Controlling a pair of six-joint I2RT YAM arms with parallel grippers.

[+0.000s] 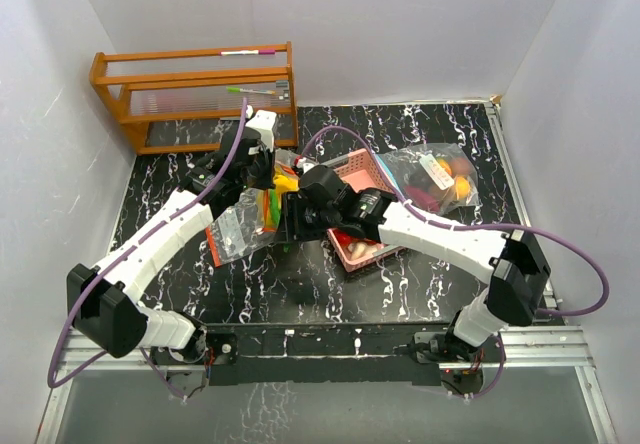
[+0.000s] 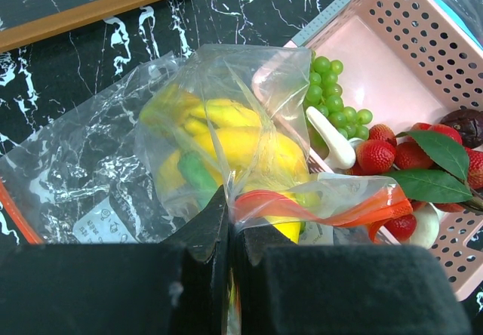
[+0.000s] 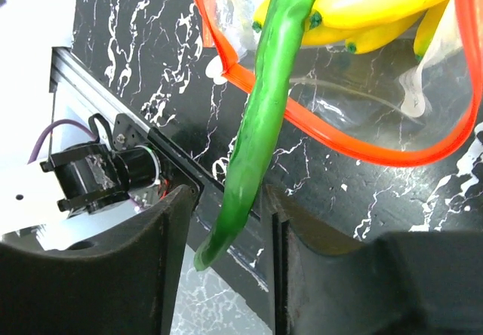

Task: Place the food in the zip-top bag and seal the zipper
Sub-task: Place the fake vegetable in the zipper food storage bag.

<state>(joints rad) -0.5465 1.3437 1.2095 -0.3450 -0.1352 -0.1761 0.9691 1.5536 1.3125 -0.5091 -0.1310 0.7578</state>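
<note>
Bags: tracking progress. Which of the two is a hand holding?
The bag left of the pink tray, pinched by the left hand; the other bag lies free right of it.

Yellow bananas (image 2: 234, 142) inside open clear bag (image 2: 90, 169), green pod (image 3: 260, 124) perhaps half-in.

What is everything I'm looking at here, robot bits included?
bag: one, clear with an orange zipper, left of the tray
bananas: one bunch, yellow, inside that bag
long pod: one, green, reaching into the bag's mouth
tray: one, pink, middle of the table
grapes: one bunch, green, in the tray
strawberries: several, red, in the tray
leaves: two, dark green, over the strawberries
second bag: one, clear, food inside, right of the tray
rack: one, wooden, far left corner
table: one, black marbled
left gripper: one, black, shut on the bag
right gripper: one, black, open around the pod's tail
</note>
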